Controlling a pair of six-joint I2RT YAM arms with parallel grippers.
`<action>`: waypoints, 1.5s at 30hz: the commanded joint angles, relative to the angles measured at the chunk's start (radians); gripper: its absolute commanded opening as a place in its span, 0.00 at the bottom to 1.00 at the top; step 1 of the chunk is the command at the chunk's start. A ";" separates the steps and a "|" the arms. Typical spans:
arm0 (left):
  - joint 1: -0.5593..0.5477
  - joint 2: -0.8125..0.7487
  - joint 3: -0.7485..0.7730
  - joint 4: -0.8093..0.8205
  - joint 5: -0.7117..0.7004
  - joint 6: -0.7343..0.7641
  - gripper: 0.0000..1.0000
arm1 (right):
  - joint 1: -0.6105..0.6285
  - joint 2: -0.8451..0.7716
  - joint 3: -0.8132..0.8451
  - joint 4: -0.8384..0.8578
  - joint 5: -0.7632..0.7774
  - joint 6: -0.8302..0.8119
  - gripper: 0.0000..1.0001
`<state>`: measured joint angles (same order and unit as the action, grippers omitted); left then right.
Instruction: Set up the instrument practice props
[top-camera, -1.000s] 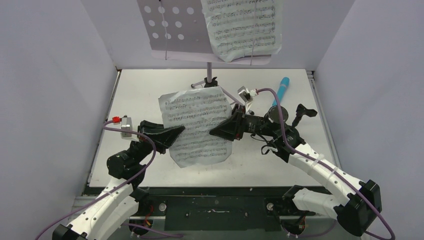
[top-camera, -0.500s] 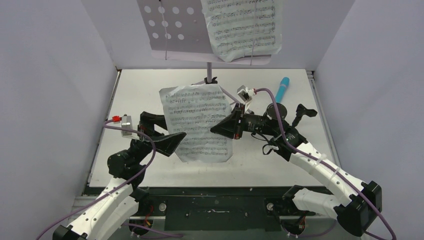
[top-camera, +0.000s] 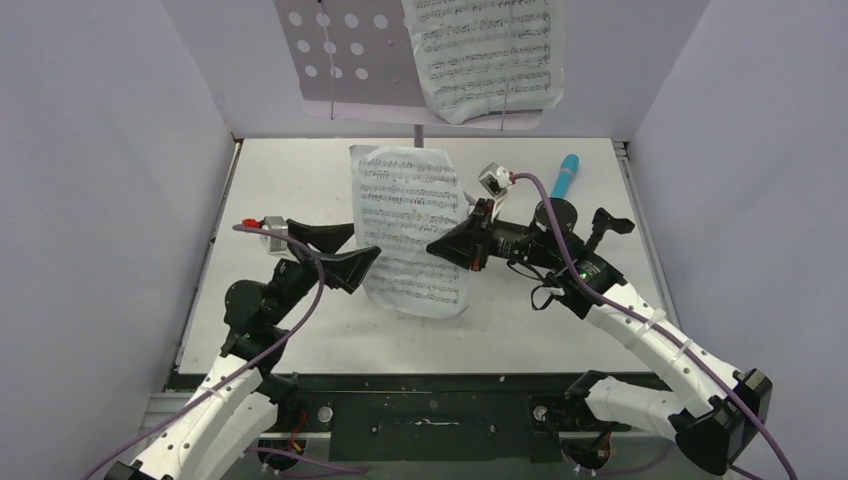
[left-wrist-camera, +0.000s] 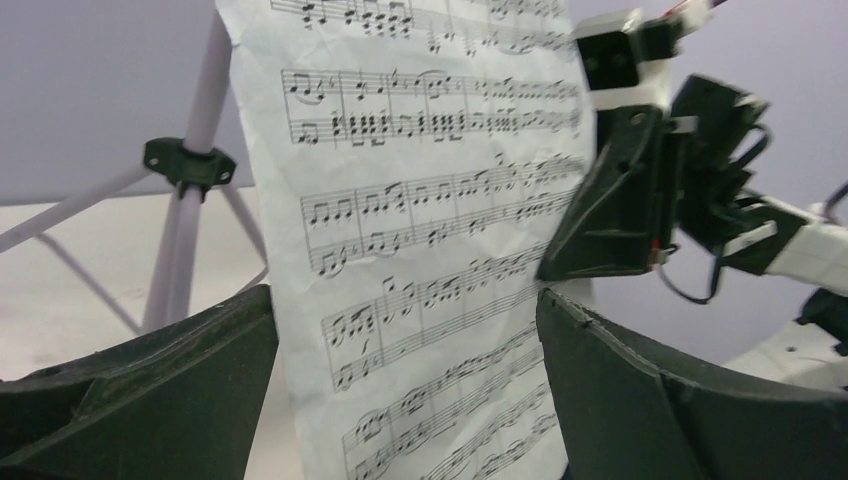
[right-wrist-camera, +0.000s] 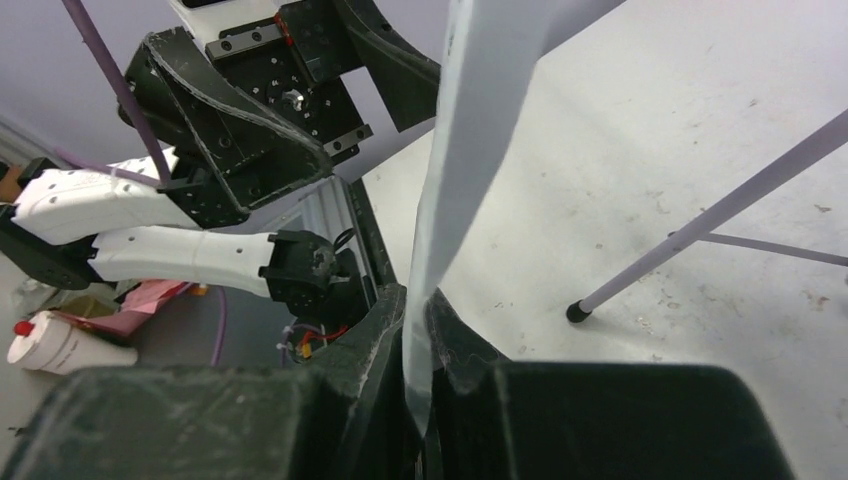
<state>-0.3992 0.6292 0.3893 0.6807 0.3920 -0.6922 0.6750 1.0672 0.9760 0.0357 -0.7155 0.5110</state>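
Table (top-camera: 290, 190): pale top, with every prop standing on it or held above it.
Music stand (top-camera: 345, 60): lilac, at the far edge. The left half of its perforated desk is bare.
Page on desk (top-camera: 485, 55): already resting on the right half of the desk.
Loose sheet (top-camera: 410, 225): hangs upright above mid-table, just in front of the stand's pole. A second ago it hung between both arms. It now hangs from its right edge alone.
Left gripper (top-camera: 358, 247): has just let go. Its jaws are spread wide either side of the sheet's left edge and grip nothing.
Right gripper (top-camera: 435, 250): clamped tight on the sheet's right edge, so it alone carries the page.
Handover: looks complete. The likely next step is lifting the sheet to the bare half of the desk.
Microphone (top-camera: 565, 177): turquoise, lying far right, untouched.
Mic stand (top-camera: 553, 214): black, just behind the right arm, not yet set up.
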 joint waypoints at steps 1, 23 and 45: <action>0.007 -0.006 0.153 -0.298 -0.056 0.214 0.97 | 0.003 -0.035 0.101 -0.080 0.085 -0.096 0.05; 0.013 0.228 0.741 -0.830 -0.381 0.605 0.99 | 0.003 0.083 0.359 -0.012 0.171 -0.150 0.05; 0.238 0.523 1.162 -0.762 -0.065 0.266 0.82 | 0.003 0.187 0.610 -0.009 0.301 -0.223 0.05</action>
<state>-0.2047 1.1210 1.4715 -0.1719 0.2104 -0.3046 0.6750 1.2335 1.5242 -0.0448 -0.4320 0.3088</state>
